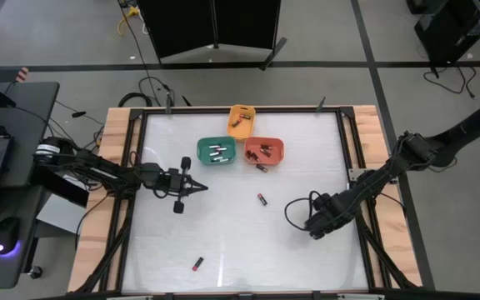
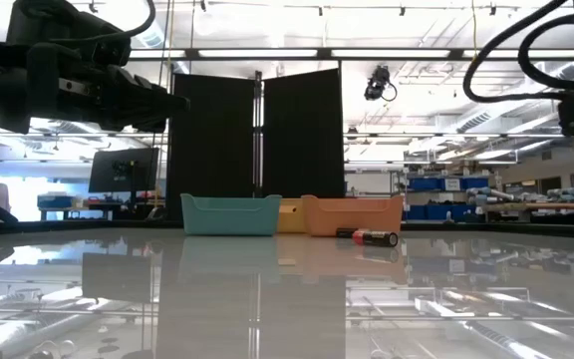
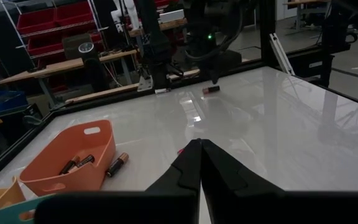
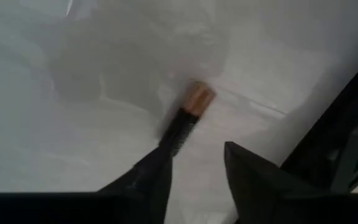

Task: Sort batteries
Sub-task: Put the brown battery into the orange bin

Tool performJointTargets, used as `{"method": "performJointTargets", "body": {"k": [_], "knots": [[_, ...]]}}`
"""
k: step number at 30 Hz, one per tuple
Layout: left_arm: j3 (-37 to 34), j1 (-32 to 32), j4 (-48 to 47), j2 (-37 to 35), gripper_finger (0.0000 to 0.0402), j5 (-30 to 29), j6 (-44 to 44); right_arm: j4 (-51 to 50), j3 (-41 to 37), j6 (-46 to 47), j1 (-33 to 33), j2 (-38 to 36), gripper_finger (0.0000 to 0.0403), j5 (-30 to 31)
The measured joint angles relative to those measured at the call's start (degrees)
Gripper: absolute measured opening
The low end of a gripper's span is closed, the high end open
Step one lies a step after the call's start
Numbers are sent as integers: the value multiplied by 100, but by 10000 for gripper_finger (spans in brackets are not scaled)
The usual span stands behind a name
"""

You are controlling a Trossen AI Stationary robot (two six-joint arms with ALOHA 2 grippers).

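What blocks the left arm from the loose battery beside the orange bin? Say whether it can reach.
Probably yes. The shut left gripper hangs near the battery with only bare table between them. The orange bin sits right beside it, so little room there. The right gripper is far off.

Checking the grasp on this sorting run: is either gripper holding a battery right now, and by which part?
Nothing is held. The right gripper is open over a battery on the table, its dark end beside one finger. The left gripper is shut and empty.
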Motion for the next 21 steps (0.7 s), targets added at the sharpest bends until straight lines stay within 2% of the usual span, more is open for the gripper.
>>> {"method": "performJointTargets", "body": {"k": [4,8,13,21], "knots": [[0,0,-1,0,17,0,2,192,-148,213,-9,-3,192,178],[0,0,-28,0,17,0,2,958,-514,238,-13,-1,198,355],[0,0,-31,0,17,0,-5,1242,-703,266,-24,-33,182,451],[2,0,-39,0,17,0,-12,1260,-710,-222,-26,-22,137,451]]}}
